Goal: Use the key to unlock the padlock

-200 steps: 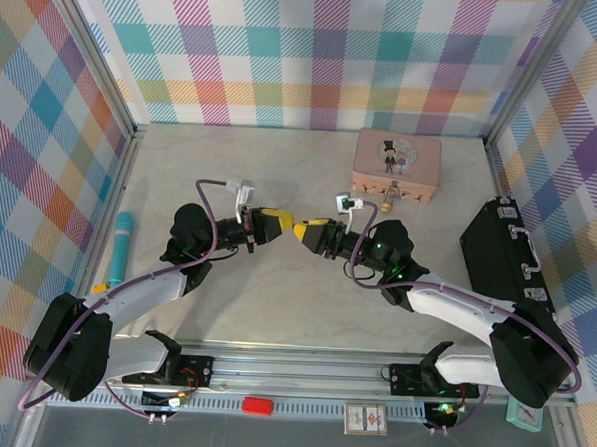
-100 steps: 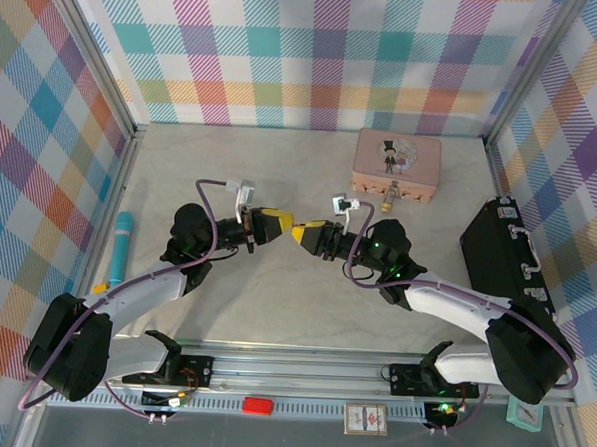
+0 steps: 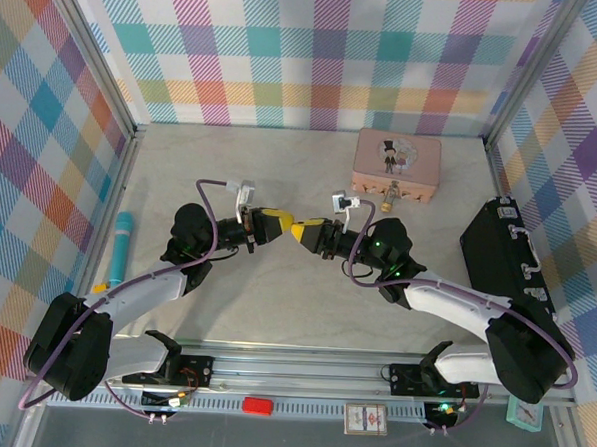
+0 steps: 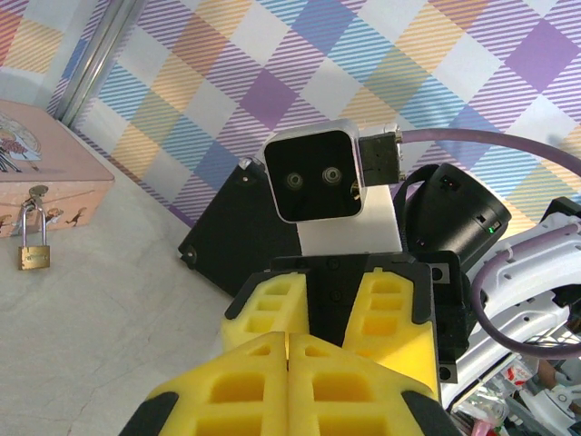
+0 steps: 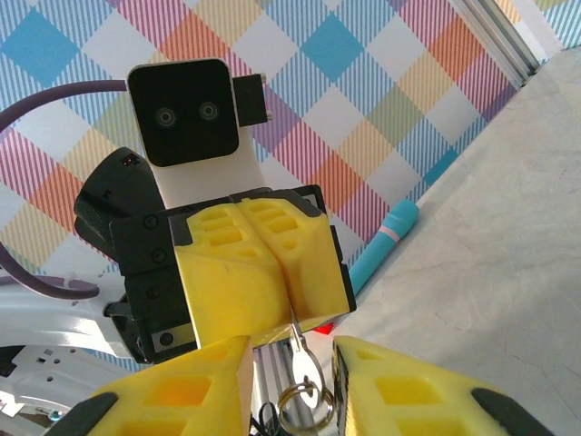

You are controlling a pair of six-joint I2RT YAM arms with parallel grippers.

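Observation:
The small brass padlock (image 3: 390, 200) (image 4: 34, 247) hangs by its silver shackle from the front latch of the pink tin (image 3: 397, 161) (image 4: 54, 168). My two grippers meet tip to tip at the table's middle. My left gripper (image 3: 287, 225) (image 4: 289, 338) (image 5: 290, 309) is shut on the blade tip of the thin grey key (image 5: 305, 368), which carries a small ring. The key's head and ring lie between the fingers of my right gripper (image 3: 299, 229) (image 5: 290, 350) (image 4: 334, 304), which stands open around them without touching.
A teal-capped cylinder (image 3: 122, 246) (image 5: 386, 241) lies by the left wall. A black case (image 3: 507, 259) (image 4: 241, 236) sits along the right side, beside the right arm. The checked walls enclose the table on three sides.
My right gripper has crept a little left, closing the gap to the left gripper's tips. The left arm has stayed still.

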